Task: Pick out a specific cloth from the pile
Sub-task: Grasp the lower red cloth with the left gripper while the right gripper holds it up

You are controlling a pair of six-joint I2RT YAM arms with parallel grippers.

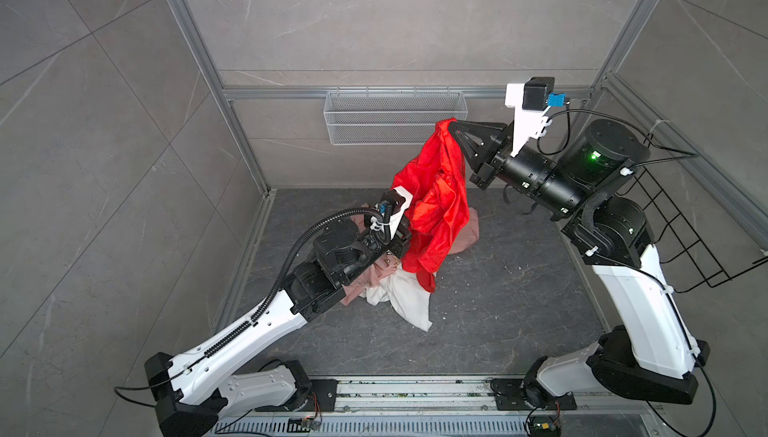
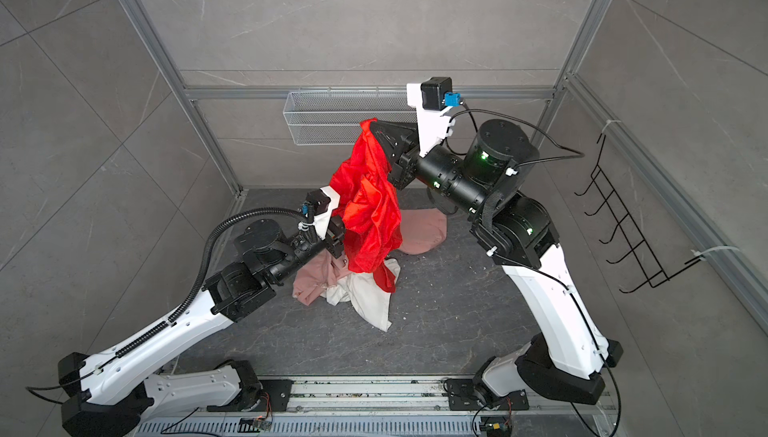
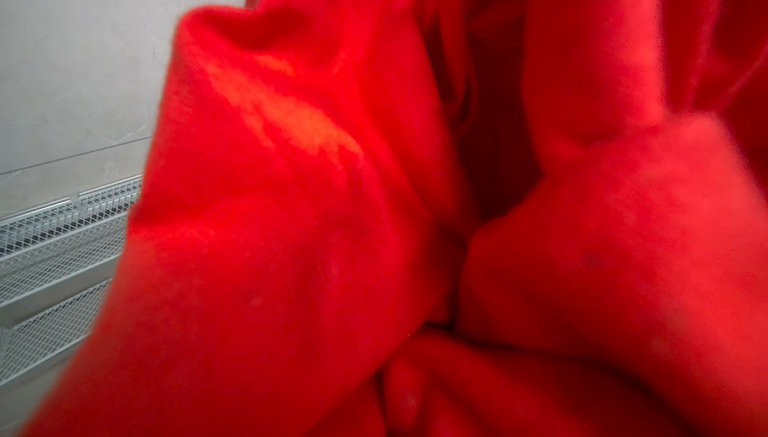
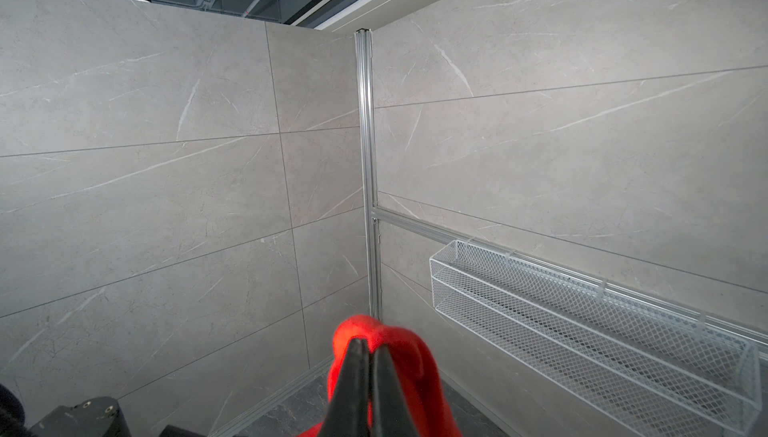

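Because it hangs in loose, glossy folds, the cloth (image 1: pixel 436 206) looks light, limp and slippery. A bunched pinch at an edge or seam should hold better than one flat layer, which could slide free.

Nearest lies the pile (image 1: pixel 374 285), with its white cloth (image 1: pixel 411 302) in front and its pink sweatshirt (image 1: pixel 469 235) behind. The red tail reaches down over the pile's near side, though I cannot tell whether it rests there. Above the pile's left side, the left gripper (image 2: pixel 336 239) is buried in the red folds. Its jaws are closed, but fabric hides whether they grip anything. High above the pile's far side, the right gripper (image 4: pixel 369 347) is pressed together on the cloth's top bunch, and the rest hangs from it toward the pile.
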